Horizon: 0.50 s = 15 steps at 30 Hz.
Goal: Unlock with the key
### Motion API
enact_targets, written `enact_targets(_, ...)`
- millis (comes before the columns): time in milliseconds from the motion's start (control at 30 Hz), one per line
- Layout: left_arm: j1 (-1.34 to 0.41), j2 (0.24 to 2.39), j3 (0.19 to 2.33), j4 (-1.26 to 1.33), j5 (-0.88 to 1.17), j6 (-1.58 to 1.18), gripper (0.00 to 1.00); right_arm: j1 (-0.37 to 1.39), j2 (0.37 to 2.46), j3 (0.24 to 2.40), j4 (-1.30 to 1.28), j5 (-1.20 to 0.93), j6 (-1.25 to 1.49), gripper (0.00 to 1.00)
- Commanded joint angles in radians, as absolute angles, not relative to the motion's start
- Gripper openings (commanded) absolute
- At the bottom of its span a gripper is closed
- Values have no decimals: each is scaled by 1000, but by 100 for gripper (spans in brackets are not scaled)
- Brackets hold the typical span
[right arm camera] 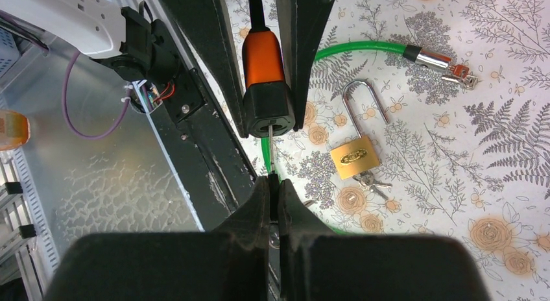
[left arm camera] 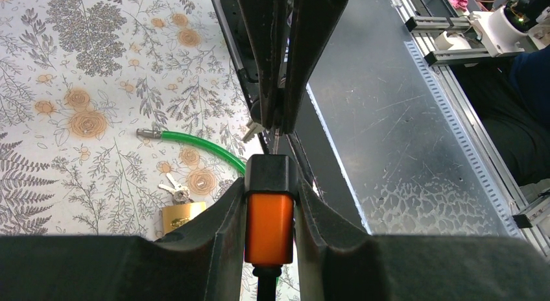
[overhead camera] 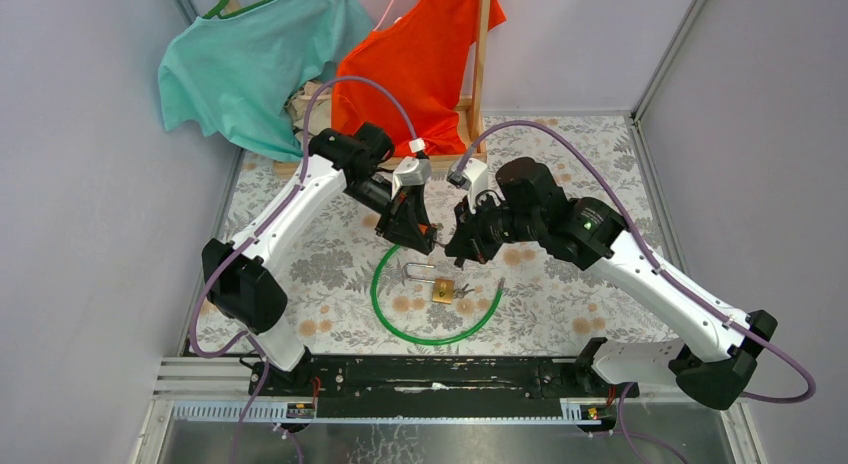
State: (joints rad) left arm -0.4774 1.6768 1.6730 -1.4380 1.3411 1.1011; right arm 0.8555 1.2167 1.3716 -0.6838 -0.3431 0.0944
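My left gripper (overhead camera: 420,239) (left arm camera: 271,184) is shut on an orange lock body with a black cap (left arm camera: 269,216) (right arm camera: 263,74), held above the table. My right gripper (overhead camera: 452,246) (right arm camera: 272,184) faces it and is shut on a thin metal key (right arm camera: 270,148). The key's blade reaches the keyhole in the black cap. How deep it sits I cannot tell. The green cable (overhead camera: 420,332) (right arm camera: 357,48) lies in a loop on the floral table cover. Its metal end (right arm camera: 431,58) lies loose, apart from the lock body.
A brass padlock (overhead camera: 443,290) (left arm camera: 181,215) (right arm camera: 354,156) with its shackle open and a small bunch of keys (right arm camera: 370,181) lies inside the cable loop. A teal shirt (overhead camera: 250,64) and an orange shirt (overhead camera: 420,54) hang on a wooden rack behind. A black rail (overhead camera: 430,374) runs along the near edge.
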Motion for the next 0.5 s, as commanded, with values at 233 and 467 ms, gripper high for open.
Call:
enact_targets(233, -482, 1676, 1705, -1451, 1384, 1086, 3, 869, 1204, 1378, -549, -305, 114, 0)
enact_targets(467, -482, 1667, 1692, -1451, 1390, 1095, 3, 869, 1247, 1397, -465, -273, 133, 0)
